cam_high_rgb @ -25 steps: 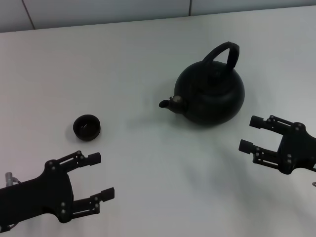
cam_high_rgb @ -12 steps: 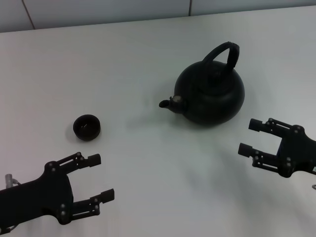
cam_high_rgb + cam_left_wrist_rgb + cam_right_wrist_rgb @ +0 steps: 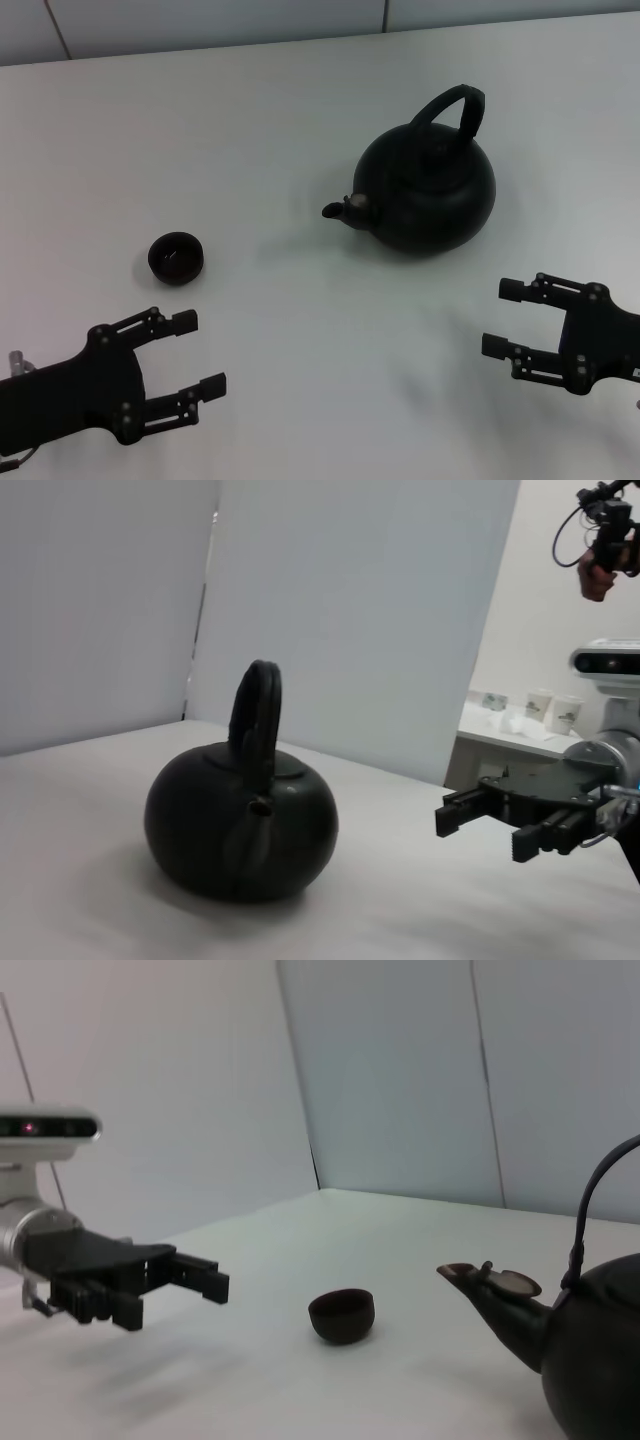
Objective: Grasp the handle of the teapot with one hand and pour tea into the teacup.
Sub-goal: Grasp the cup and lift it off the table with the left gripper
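Observation:
The large black teapot (image 3: 427, 188) stands upright on the white table, spout pointing left toward the teacup. Its arched handle (image 3: 455, 106) rises over the top. It also shows in the left wrist view (image 3: 240, 825) and at the edge of the right wrist view (image 3: 590, 1360). The small black teacup (image 3: 176, 257) sits left of the teapot, well apart; it shows in the right wrist view (image 3: 342, 1314) too. My left gripper (image 3: 196, 351) is open and empty, near the front, below the teacup. My right gripper (image 3: 503, 317) is open and empty, in front of and right of the teapot.
The white table (image 3: 280, 140) runs back to a pale wall. In the left wrist view a side counter with paper cups (image 3: 545, 708) stands behind the right arm. Open tabletop lies between the teacup and the teapot.
My right gripper has drawn back toward the front edge, away from the teapot. My left gripper has shifted slightly back and left. Teapot and teacup have not moved.

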Action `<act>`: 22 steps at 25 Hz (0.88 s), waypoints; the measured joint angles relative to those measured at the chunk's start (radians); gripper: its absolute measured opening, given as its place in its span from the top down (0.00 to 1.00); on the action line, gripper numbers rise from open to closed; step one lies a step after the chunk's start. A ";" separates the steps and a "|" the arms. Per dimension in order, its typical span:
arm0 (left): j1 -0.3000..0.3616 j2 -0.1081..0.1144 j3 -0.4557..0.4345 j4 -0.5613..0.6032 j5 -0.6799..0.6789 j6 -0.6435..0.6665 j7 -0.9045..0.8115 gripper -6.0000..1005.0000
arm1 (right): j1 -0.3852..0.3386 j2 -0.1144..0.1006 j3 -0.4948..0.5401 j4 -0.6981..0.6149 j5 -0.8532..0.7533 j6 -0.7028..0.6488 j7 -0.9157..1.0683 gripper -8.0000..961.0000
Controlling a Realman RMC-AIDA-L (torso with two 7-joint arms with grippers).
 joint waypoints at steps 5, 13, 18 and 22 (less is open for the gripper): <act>-0.007 0.004 -0.003 0.008 0.000 -0.007 -0.042 0.20 | 0.001 -0.001 -0.001 -0.003 -0.006 0.001 -0.008 0.24; 0.000 -0.007 -0.024 0.009 -0.008 -0.014 -0.038 0.20 | 0.012 -0.002 -0.001 -0.006 -0.016 0.001 -0.008 0.24; 0.002 -0.023 -0.183 -0.014 -0.011 -0.061 0.033 0.20 | 0.021 0.000 -0.001 -0.002 -0.016 0.003 -0.009 0.24; -0.001 -0.026 -0.297 -0.057 -0.014 -0.093 0.108 0.20 | 0.029 0.000 -0.001 0.002 -0.017 0.010 -0.014 0.24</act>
